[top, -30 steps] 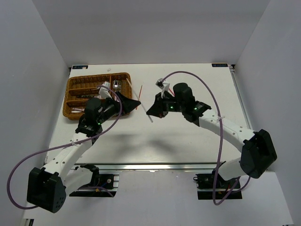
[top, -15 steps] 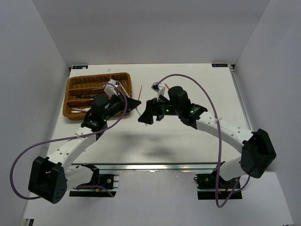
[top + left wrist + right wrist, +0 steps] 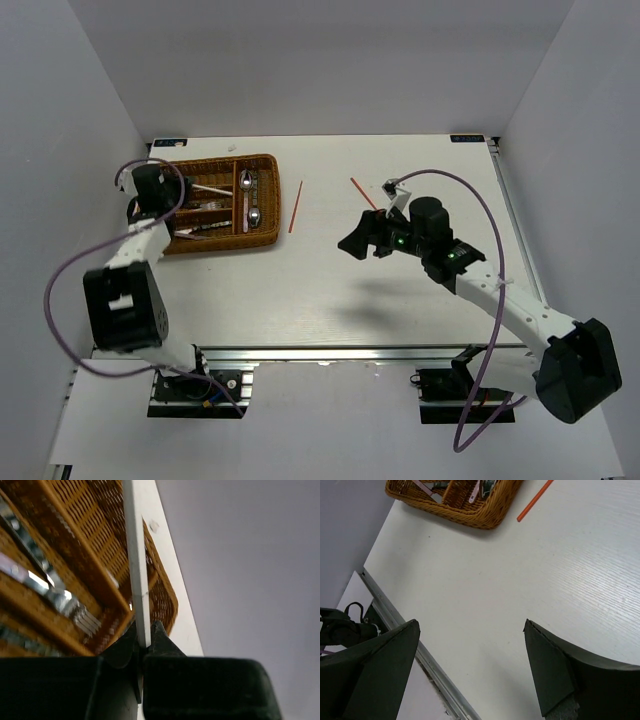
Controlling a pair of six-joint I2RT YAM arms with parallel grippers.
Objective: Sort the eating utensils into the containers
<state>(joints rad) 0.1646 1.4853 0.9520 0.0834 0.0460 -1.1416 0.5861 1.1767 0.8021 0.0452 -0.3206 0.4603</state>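
Top view and both wrist views, one moment.

(a) My left tool (image 3: 142,641) is clamped together on a white slim utensil (image 3: 135,555). The piece runs straight out from between the fingers and lies over the wicker tray (image 3: 95,555). From above, this arm is folded back over the tray's left end, and the white piece (image 3: 205,188) points toward the middle of the tray. What kind of utensil it is, I cannot tell.

(b) The tray (image 3: 262,238) sits at the far left of the bench (image 3: 330,290). Its long compartments hold silver pieces. A fork (image 3: 85,622) lies tines-out in one of them, beside a woven divider. A spoon (image 3: 254,215) lies at the tray's right end.

(c) My right tool (image 3: 352,243) hangs above bare bench, well apart from the tray, with its fingers (image 3: 395,655) spread wide and nothing between them.

(d) Chopstick A (image 3: 295,206), red-orange, lies flat on the bench just right of the tray. Chopstick B (image 3: 364,193) lies farther right, near my right tool, and does not touch chopstick A.
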